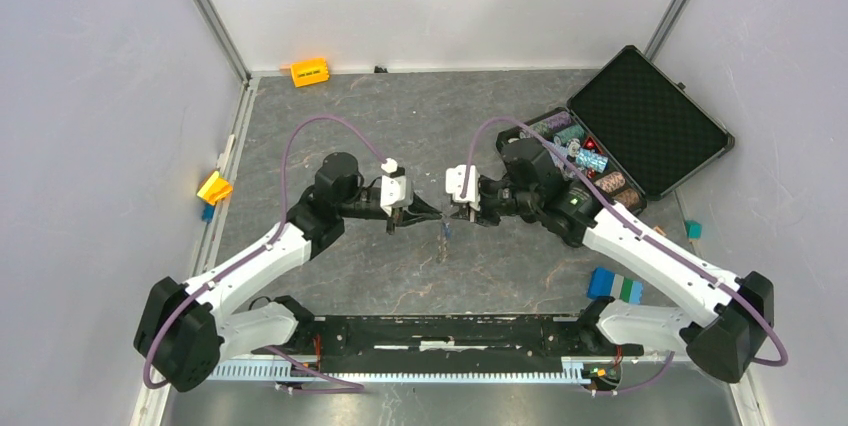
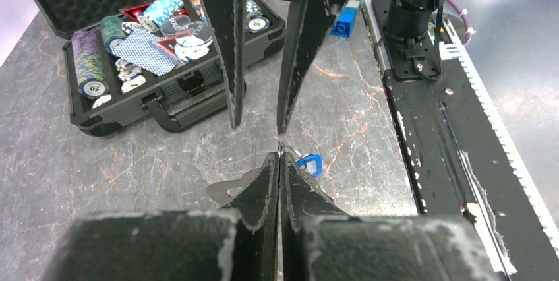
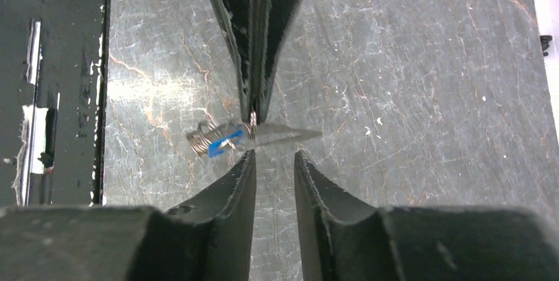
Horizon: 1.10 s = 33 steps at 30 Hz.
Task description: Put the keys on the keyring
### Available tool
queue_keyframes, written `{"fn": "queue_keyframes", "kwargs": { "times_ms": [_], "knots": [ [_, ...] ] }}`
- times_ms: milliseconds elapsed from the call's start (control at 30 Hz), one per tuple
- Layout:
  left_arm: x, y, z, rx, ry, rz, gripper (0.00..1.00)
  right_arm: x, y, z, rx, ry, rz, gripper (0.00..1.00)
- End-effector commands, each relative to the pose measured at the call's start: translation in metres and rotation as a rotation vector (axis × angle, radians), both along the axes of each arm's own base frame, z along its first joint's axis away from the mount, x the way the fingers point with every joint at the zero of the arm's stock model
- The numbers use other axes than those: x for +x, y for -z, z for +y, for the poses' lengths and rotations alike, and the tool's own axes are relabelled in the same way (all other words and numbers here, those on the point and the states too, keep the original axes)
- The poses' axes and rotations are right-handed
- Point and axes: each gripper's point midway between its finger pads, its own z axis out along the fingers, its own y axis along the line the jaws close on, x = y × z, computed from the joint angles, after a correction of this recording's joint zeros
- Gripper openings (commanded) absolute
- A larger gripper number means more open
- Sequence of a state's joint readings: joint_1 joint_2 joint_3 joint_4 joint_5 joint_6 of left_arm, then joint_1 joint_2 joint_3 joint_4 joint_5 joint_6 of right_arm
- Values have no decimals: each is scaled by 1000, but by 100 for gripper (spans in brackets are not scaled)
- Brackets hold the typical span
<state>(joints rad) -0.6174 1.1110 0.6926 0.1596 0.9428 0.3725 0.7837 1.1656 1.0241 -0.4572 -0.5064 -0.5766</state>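
Note:
My left gripper (image 2: 280, 157) is shut, its tips pinching the thin wire keyring (image 2: 282, 148) above the table's middle. From the ring hang a silver key (image 2: 227, 190) and a blue tag (image 2: 311, 163). In the right wrist view the ring's coil (image 3: 200, 141), the blue tag (image 3: 221, 146) and a key (image 3: 287, 135) hang under the left gripper's closed fingers (image 3: 264, 43). My right gripper (image 3: 275, 157) faces them tip to tip, open, with nothing between its fingers (image 2: 231, 50). From above, the left gripper (image 1: 436, 213) and right gripper (image 1: 451, 214) nearly meet, the keys (image 1: 441, 239) dangling below.
An open black case (image 1: 648, 106) holding poker chips lies at the back right. An orange block (image 1: 309, 72) sits by the back wall and a yellow piece (image 1: 214, 187) by the left wall. Blue and green blocks (image 1: 614, 285) lie near the right arm's base.

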Motion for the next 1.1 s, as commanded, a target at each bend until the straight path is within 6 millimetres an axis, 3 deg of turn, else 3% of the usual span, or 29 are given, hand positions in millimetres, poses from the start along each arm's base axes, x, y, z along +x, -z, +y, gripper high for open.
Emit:
{"fn": "queue_keyframes", "kwargs": {
  "times_ms": [0, 200, 333, 700, 1067],
  "knots": [
    [-8, -39, 0, -158, 38, -12, 2, 4, -19, -6, 108, 2, 8, 36],
    [-12, -44, 0, -202, 55, 2, 2, -18, -22, -2, 195, -137, 147, 51],
    [-12, -43, 0, -208, 52, -6, 2, -29, -22, 2, 218, -206, 197, 55],
    [-16, -38, 2, -201, 68, -17, 2, -25, -16, 9, 212, -220, 257, 36],
    [-21, -33, 3, -186, 91, -28, 2, -25, -17, 8, 220, -225, 261, 27]
  ]
}}
